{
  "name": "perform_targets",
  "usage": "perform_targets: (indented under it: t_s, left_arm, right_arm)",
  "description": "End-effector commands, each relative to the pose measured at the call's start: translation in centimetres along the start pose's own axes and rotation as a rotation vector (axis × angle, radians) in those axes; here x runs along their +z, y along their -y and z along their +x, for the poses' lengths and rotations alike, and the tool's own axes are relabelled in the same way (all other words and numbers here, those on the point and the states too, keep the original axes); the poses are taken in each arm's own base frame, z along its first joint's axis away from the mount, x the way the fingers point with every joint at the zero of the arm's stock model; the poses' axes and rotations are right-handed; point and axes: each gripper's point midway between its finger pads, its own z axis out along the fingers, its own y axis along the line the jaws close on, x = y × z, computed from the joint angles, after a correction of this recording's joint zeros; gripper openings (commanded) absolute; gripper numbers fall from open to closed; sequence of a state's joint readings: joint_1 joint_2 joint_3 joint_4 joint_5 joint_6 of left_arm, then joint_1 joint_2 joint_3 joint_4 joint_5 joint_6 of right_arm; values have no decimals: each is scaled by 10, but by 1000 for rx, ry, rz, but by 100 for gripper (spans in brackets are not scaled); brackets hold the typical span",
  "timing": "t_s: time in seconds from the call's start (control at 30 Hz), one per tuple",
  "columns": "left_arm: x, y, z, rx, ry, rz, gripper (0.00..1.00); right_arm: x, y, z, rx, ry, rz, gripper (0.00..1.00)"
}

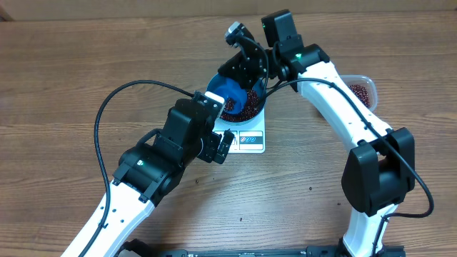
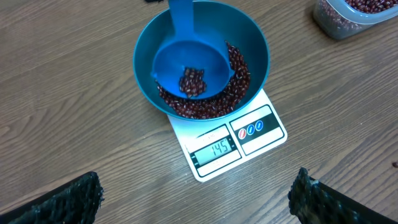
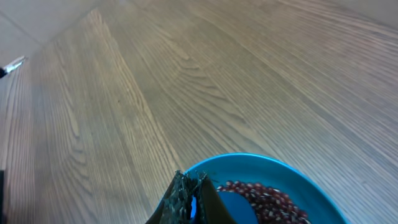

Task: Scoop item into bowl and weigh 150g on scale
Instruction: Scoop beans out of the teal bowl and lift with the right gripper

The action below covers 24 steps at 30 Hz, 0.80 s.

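The blue bowl [image 2: 245, 34] stands on the white scale [image 2: 264, 134], whose display [image 2: 214, 149] reads 145. Red-brown beans [image 2: 239, 78] lie in the bowl's bottom. A small blue scoop [image 2: 177, 56] hangs inside the bowl with a few beans in it. My right gripper [image 3: 196, 194] is shut on the scoop's handle, above the bowl's far rim [image 1: 241, 75]. On the near side of the scale, my left gripper [image 2: 198, 186] is open, with nothing between its fingers [image 2: 74, 199].
A clear plastic tub [image 1: 362, 88] with more beans stands to the right of the bowl, behind the right arm. A few stray beans [image 1: 240, 219] dot the table in front. The left arm's black cable [image 1: 107, 114] loops over the left side.
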<state>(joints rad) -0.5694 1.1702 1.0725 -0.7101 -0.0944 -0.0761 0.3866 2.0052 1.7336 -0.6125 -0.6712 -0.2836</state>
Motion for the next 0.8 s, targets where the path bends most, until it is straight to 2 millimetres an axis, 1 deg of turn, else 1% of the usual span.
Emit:
perform_targets:
  t_s: [0.0, 0.17, 0.53, 0.77]
  left_arm:
    - [4, -1, 2, -5, -9, -10, 99]
    - [4, -1, 3, -5, -10, -10, 100]
    - [4, -1, 3, -5, -10, -10, 100]
    - [4, -1, 3, -5, -10, -10, 100]
  right_arm:
    - [-10, 5, -17, 6, 44, 9, 4]
    - [-13, 9, -20, 7, 54, 16, 4]
    - [-18, 7, -32, -28, 92, 25, 4]
    - [-23, 5, -39, -110, 108, 32, 4]
